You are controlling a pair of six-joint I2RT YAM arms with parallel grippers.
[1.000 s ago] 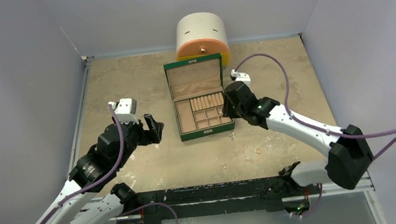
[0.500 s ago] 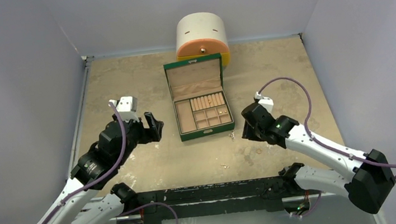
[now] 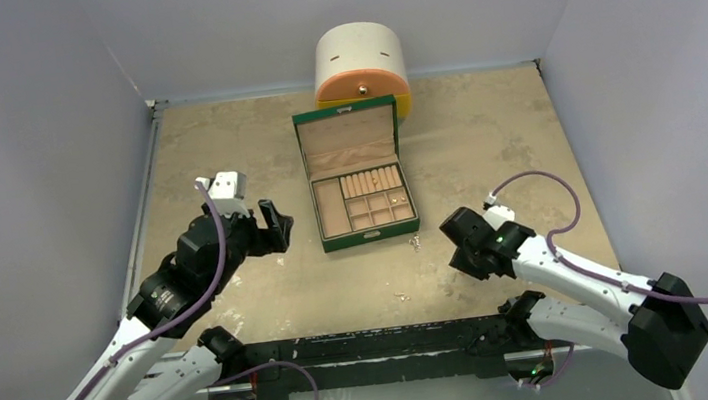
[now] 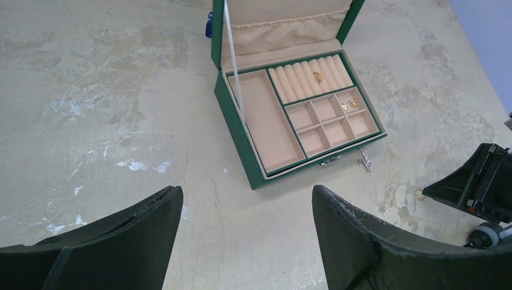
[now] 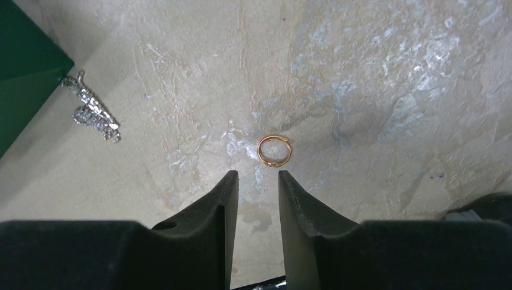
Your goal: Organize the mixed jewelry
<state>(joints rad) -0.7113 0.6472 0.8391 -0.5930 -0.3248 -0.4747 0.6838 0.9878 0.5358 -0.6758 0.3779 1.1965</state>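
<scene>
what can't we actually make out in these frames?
- Gold ring: not visible in the top view, where the right gripper sits over it; both wrist views show it.
- Loose piece in front of the green box: top view, too small to identify.
- Gold bits in a small box compartment: left wrist view, too small to tell their type.
- Round container: top view, its walls hide any contents.

A glossy gold ring [image 5: 274, 150] and glittery silvery piece [image 5: 90, 109] on a matt, rough-looking table [image 5: 374, 72].

gold ring [image 5: 275, 150] lies on open table [image 5: 374, 84], green box [image 5: 18, 60] and silvery piece [image 5: 92, 112] well apart
</scene>
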